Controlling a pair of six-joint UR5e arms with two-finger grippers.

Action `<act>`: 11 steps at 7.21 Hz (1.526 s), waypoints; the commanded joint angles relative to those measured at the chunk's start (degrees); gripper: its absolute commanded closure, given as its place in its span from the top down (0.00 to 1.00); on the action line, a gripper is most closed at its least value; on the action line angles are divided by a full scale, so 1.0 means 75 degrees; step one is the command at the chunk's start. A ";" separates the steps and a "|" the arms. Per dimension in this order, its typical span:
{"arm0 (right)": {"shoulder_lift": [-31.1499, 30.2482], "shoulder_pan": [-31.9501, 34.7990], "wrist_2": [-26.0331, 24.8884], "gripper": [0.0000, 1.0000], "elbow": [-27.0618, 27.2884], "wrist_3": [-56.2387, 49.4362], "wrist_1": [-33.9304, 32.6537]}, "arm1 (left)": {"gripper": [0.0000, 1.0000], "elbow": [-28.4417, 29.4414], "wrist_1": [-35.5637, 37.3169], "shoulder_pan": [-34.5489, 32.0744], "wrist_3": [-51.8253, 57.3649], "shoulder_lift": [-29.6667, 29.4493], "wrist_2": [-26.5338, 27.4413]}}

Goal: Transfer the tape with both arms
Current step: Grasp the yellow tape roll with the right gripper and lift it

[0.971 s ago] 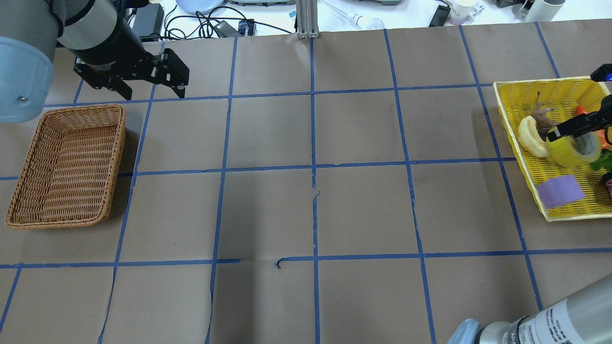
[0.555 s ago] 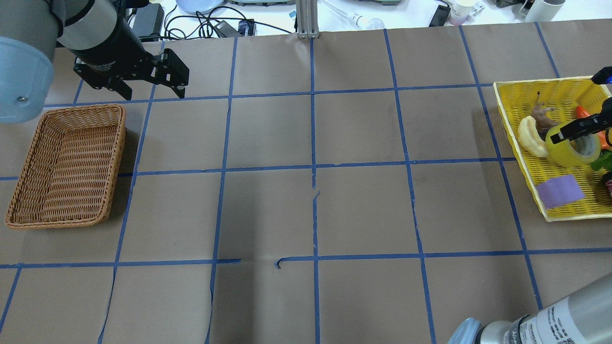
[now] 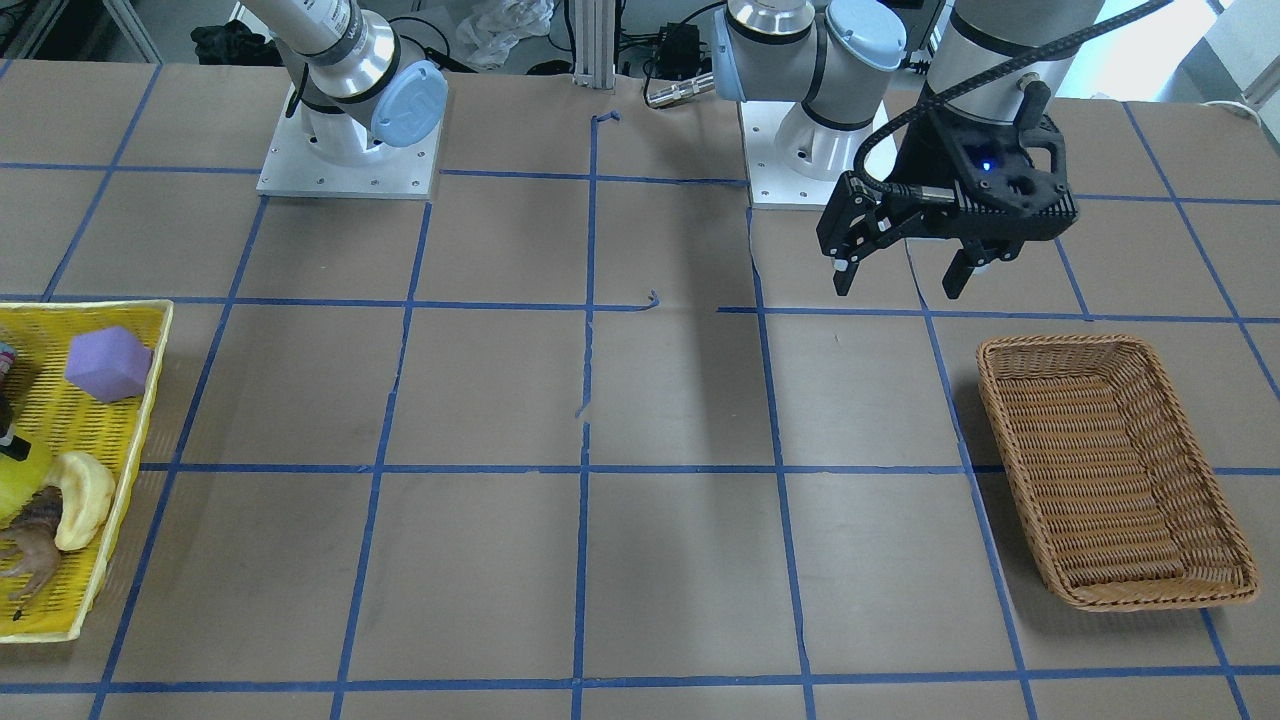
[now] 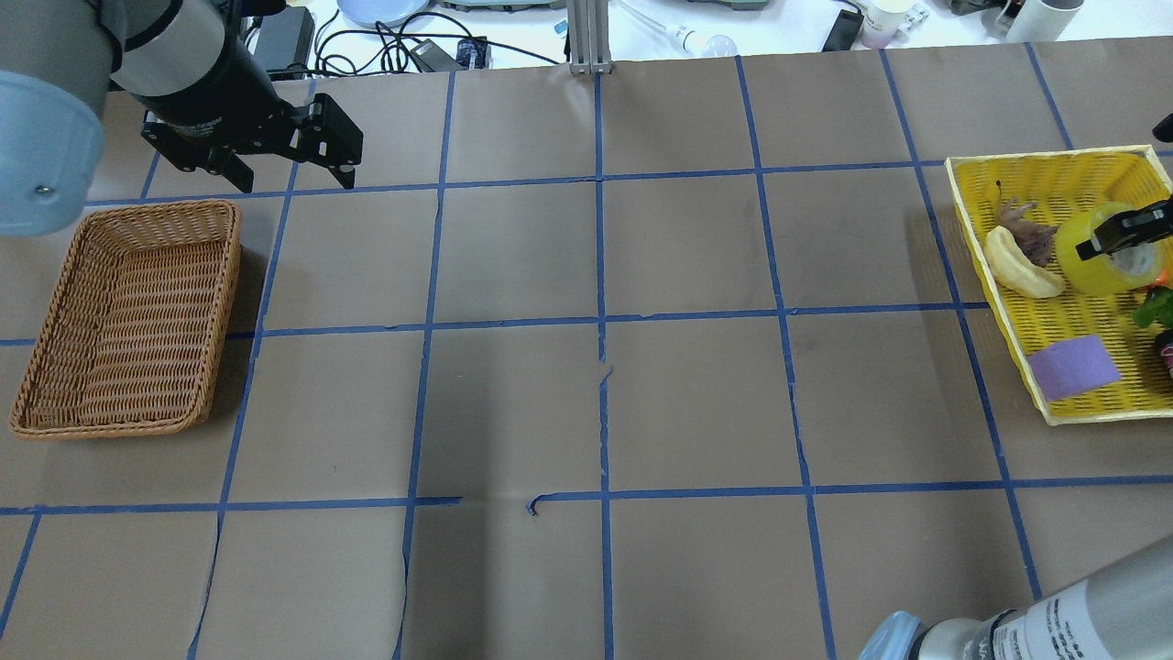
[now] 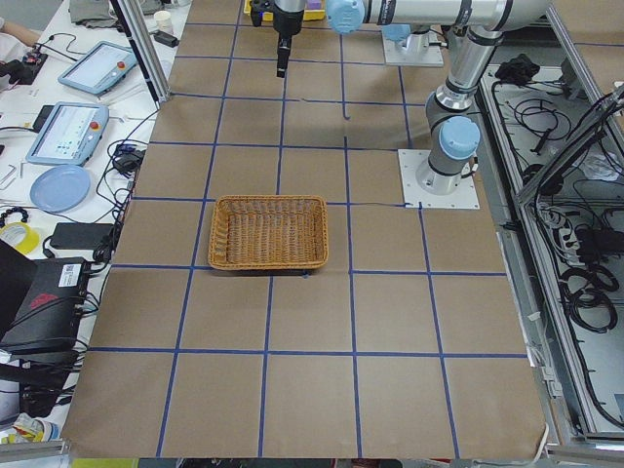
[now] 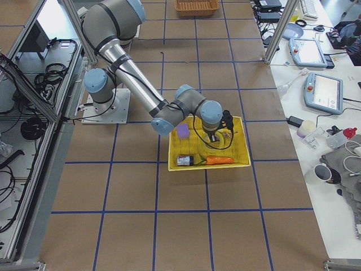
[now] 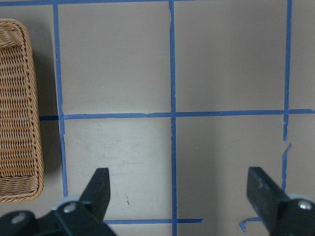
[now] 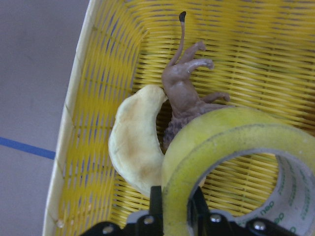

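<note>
The yellow-green tape (image 4: 1081,275) is over the yellow basket (image 4: 1035,158) at the table's right end. My right gripper (image 4: 1113,240) is shut on the roll's wall. In the right wrist view the fingers (image 8: 156,201) pinch the tape (image 8: 221,132), one inside the core and one outside. The front view shows only an edge of the tape (image 3: 12,485). My left gripper (image 4: 293,170) is open and empty. It hangs above the table beside the far end of the wicker basket (image 4: 229,275). It also shows in the front view (image 3: 897,285) and the left wrist view (image 7: 179,196).
In the yellow basket lie a pale crescent toy (image 4: 1017,266), a brown toy animal (image 4: 1026,229) and a purple block (image 4: 1072,367). A carrot (image 6: 220,160) and a small bottle (image 6: 185,161) lie there too. The wicker basket (image 3: 1000,400) holds nothing. Cables and devices line the far edge.
My right gripper has drawn back toward the view's right edge, and the tape in it has shifted up in the overhead view. The toy animal shifted a little. The left arm has not moved.
</note>
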 commanded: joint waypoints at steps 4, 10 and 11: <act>-0.1005 0.3897 -0.1946 0.11 -0.0163 0.5248 0.0337 | 1.00 0.0010 0.0001 0.0004 -0.0003 -0.0011 0.0000; -0.0362 0.7605 -0.1785 0.10 0.0141 1.1059 0.0290 | 1.00 0.0010 0.0001 0.0004 0.0009 0.0000 0.0000; -0.0151 0.7934 -0.1669 0.10 0.0281 1.1760 0.0418 | 1.00 0.0010 0.0001 0.0004 0.0009 0.0000 0.0000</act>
